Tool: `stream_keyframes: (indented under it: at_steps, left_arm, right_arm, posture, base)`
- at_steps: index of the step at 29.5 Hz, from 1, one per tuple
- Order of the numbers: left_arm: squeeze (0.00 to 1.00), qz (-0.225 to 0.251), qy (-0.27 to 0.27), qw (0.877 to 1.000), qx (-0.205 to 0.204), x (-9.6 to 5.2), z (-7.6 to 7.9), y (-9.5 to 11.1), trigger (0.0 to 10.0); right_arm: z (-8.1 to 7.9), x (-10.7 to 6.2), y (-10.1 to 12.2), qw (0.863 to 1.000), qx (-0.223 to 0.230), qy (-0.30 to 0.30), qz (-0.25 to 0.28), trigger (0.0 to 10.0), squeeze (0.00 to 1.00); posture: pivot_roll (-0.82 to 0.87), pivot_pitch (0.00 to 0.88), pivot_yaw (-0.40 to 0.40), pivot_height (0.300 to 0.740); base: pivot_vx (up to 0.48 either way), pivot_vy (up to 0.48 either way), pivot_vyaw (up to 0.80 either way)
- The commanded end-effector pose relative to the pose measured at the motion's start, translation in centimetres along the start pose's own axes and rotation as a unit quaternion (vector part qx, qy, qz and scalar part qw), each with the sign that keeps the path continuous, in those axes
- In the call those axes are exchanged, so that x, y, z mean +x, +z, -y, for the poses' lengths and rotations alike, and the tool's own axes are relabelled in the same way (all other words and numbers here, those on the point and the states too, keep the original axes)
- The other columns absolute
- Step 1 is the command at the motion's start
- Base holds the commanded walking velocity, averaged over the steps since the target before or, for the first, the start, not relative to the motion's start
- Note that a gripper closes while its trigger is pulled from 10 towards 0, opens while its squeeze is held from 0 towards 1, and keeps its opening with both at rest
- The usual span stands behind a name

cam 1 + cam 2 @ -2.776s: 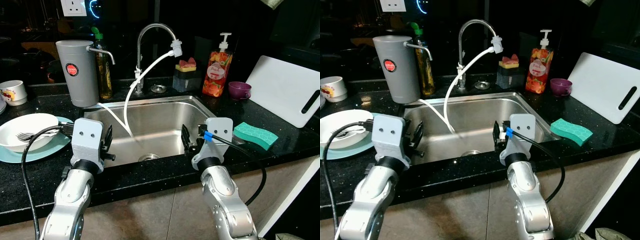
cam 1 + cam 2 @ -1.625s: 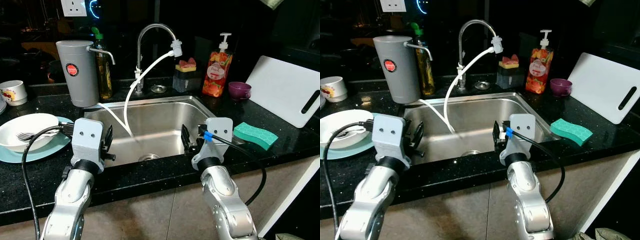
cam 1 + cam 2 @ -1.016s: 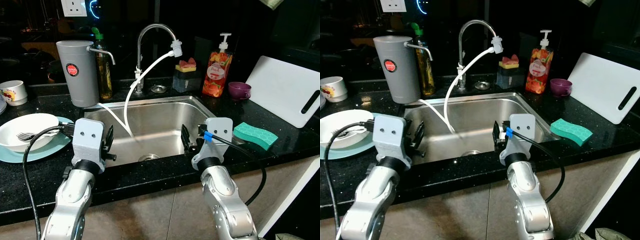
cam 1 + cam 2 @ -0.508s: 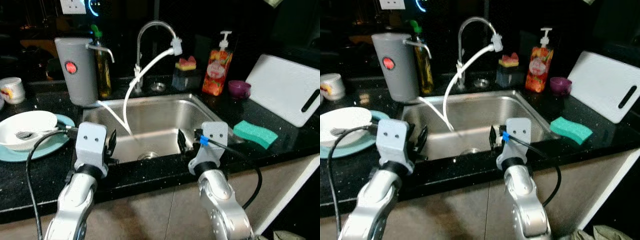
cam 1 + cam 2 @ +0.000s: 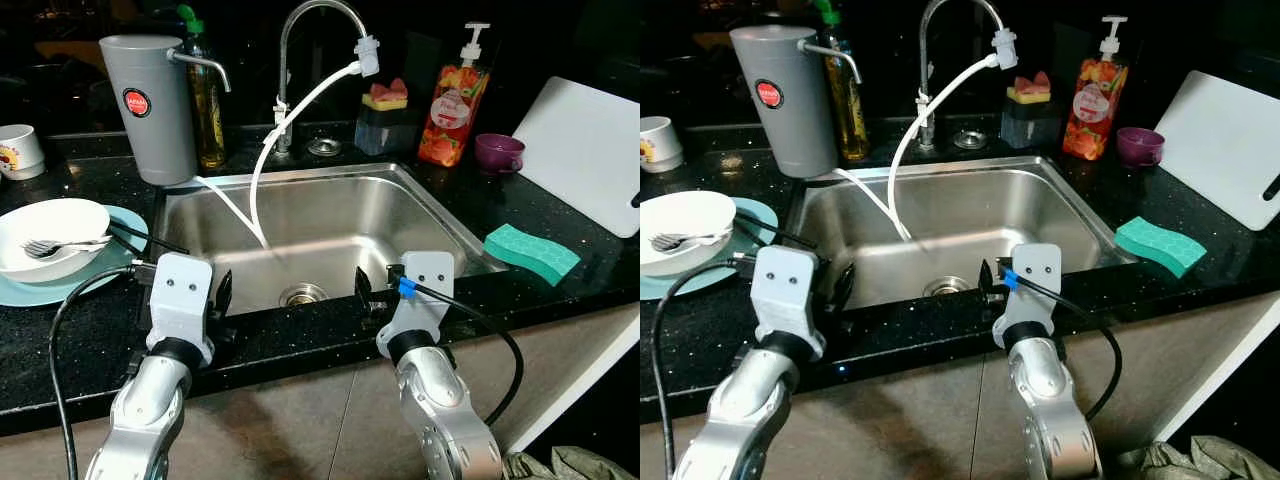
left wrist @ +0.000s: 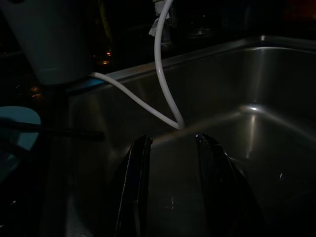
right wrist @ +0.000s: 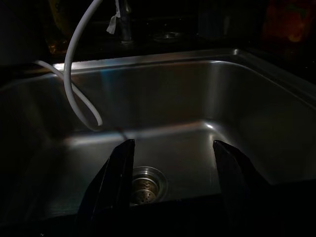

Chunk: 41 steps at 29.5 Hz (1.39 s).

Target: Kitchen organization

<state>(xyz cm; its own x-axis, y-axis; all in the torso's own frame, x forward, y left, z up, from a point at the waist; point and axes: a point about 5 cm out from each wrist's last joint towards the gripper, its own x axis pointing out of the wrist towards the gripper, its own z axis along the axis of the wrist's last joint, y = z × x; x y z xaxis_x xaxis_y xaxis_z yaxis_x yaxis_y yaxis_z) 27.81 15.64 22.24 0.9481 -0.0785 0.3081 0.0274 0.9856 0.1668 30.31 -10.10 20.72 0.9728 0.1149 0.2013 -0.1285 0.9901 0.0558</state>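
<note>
Since both grippers hover at the sink's near rim holding nothing, left gripper and right gripper each with fingers apart, my guess is it's lining up on something to tidy. I'd pick one target, likely the sponge just beside the sink, and approach level so fingers clear the rim. Count, from sink outward: two sponges, one bowl with one fork on one plate, one hose, one grey canister, one soap bottle, one purple cup, one board.
</note>
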Motion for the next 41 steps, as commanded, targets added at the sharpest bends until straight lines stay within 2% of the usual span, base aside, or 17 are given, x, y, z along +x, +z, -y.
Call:
stream_keyframes:
  at_steps: [1,24,25,29,36,41]
  left_arm:
    - [0.0,-0.003,-0.001,1.0,0.005,-0.1,-0.1,0.1,10.0]
    - [0.0,0.007,0.001,1.0,0.002,0.3,0.2,0.5,10.0]
    - [0.0,0.014,0.002,1.0,0.002,0.6,0.1,0.8,10.0]
    - [0.0,0.016,0.003,1.0,0.002,0.8,0.0,0.9,10.0]
    - [0.0,0.03,0.016,0.999,0.015,1.9,-1.1,1.4,10.0]
    - [0.0,0.004,0.021,1.0,0.015,2.3,-1.7,1.1,10.0]
  right_arm:
    - [0.4,-0.1,0.0,1.0,-0.001,-0.009,-0.002,10.0,0.0]
    - [0.6,0.3,0.8,1.0,-0.006,-0.011,0.013,10.0,0.0]
    - [0.7,0.4,1.5,1.0,-0.007,-0.013,0.027,10.0,0.0]
    - [0.8,0.5,1.8,0.999,-0.007,-0.014,0.032,10.0,0.0]
    - [1.3,1.2,3.8,0.997,-0.017,-0.02,0.074,10.0,0.0]
    - [1.4,1.3,4.1,0.996,-0.019,-0.02,0.08,10.0,0.0]
  posture:
    - [0.14,0.194,-0.035,0.74]
    - [0.13,0.17,-0.039,0.74]
    - [0.13,0.156,-0.036,0.74]
    - [0.13,0.156,-0.036,0.74]
    - [0.13,0.104,-0.029,0.74]
    - [0.13,0.092,-0.03,0.74]
  base:
    - [0.0,0.0,0.0]
    - [0.0,0.0,0.0]
    - [0.0,0.0,0.0]
    - [0.0,0.0,0.0]
    - [0.0,0.0,0.0]
    - [0.0,0.0,0.0]
